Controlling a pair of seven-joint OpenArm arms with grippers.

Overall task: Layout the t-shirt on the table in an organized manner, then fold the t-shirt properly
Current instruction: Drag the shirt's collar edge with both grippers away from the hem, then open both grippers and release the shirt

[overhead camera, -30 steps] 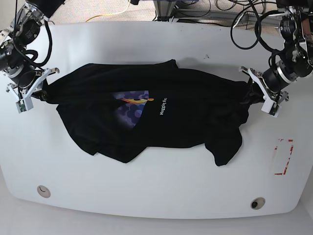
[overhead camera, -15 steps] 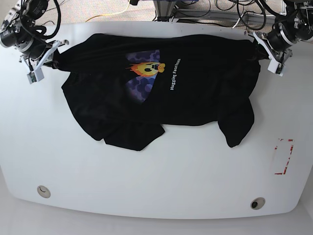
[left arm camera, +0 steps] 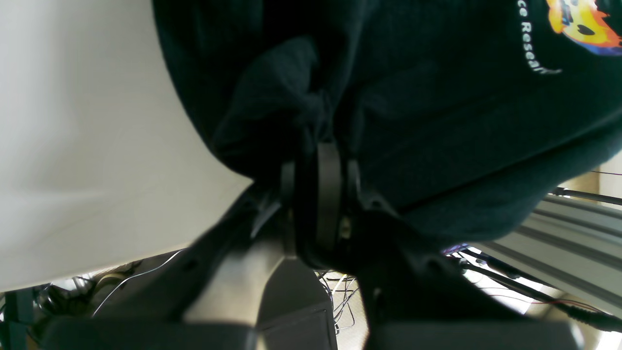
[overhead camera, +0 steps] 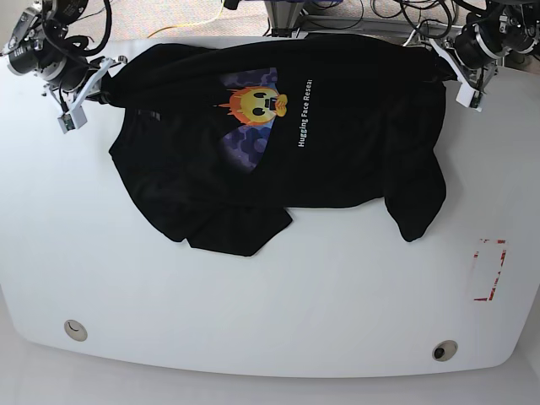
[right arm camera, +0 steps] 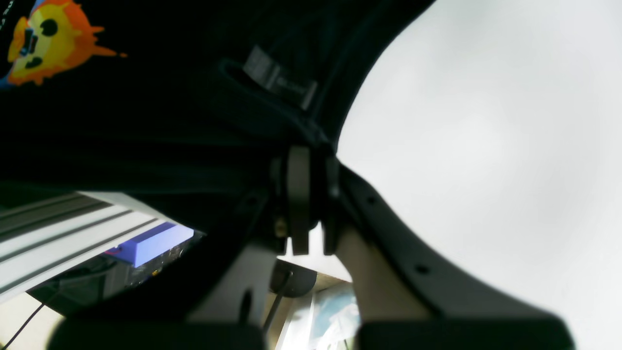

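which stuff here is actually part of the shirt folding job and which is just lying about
Part of the job:
- t-shirt
- table
- left gripper, shut on the shirt
- right gripper, shut on the shirt

Just there:
- red tape marks
- two small round holes
- cables beyond the far edge

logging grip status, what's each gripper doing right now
left gripper: shut on the t-shirt
right gripper: shut on the t-shirt

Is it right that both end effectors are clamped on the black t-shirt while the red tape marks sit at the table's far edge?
Not quite. In the base view the red tape marks sit near the table's near right edge. Both end effectors do grip the t-shirt.
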